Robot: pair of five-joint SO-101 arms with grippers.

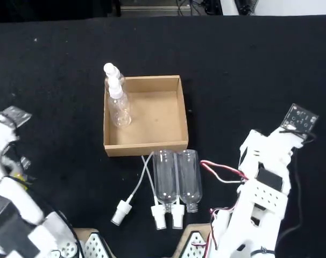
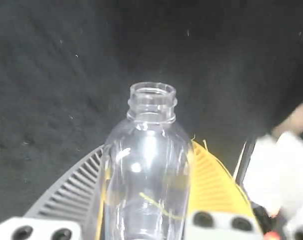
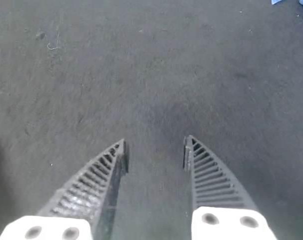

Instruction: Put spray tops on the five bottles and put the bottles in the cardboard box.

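The left gripper [image 2: 149, 150] is clamped on a clear plastic bottle with an open threaded neck [image 2: 145, 170]. The bottle sits between a grey ribbed finger [image 2: 76, 185] and a yellow ribbed finger [image 2: 211, 180]. Its uncapped neck projects past the fingertips, over the black fabric-covered worktop [image 2: 51, 75]. In the high view the left arm [image 1: 7, 209] occupies the near left corner.

The right gripper [image 3: 155, 141] has its two dark ribbed fingers [image 3: 91, 190] apart, and the worktop fabric shows through the gap between them. In the high view the right arm [image 1: 265, 183] lies at the near right.

Three white spray tops [image 1: 159, 215] lie between the two arms, well apart from both grippers. Each has a thin dip tube that runs away from the arms. Two of the tops lie close together. The third [image 1: 121, 212] lies apart from them on the left gripper's side.

Just beyond the tops, two empty clear bottles [image 1: 164, 180] lie side by side and touching. Their necks point at the paired spray tops. Their bases rest at the near wall of the open brown cardboard box [image 1: 147, 146].

Inside the box, in the far corner on the left gripper's side, a clear bottle fitted with a white spray top [image 1: 120, 107] leans against the wall. A second white spray head [image 1: 110, 69] shows just beyond it at the box rim. Whether it belongs to a further bottle cannot be told.
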